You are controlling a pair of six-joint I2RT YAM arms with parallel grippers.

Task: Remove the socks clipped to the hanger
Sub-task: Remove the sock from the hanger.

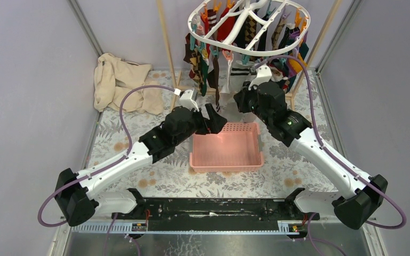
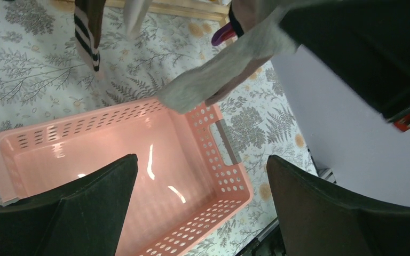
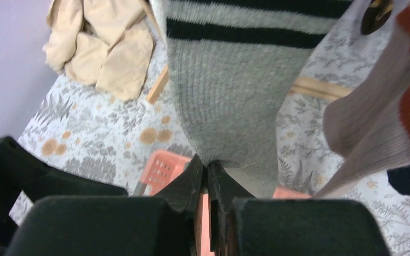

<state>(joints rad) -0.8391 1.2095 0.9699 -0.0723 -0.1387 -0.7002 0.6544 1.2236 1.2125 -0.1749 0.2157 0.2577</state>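
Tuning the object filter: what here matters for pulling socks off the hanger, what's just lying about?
Job: socks, hanger, grey striped sock pinched by right gripper, pink basket (likely drop spot).
Lying about: beige cloth, wooden frame, floral table cover.

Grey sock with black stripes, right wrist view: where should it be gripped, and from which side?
At its side edge above the toe, from the front: the grey sock hangs straight down from the hanger, with the toe loose below. The right gripper is shut on that edge.
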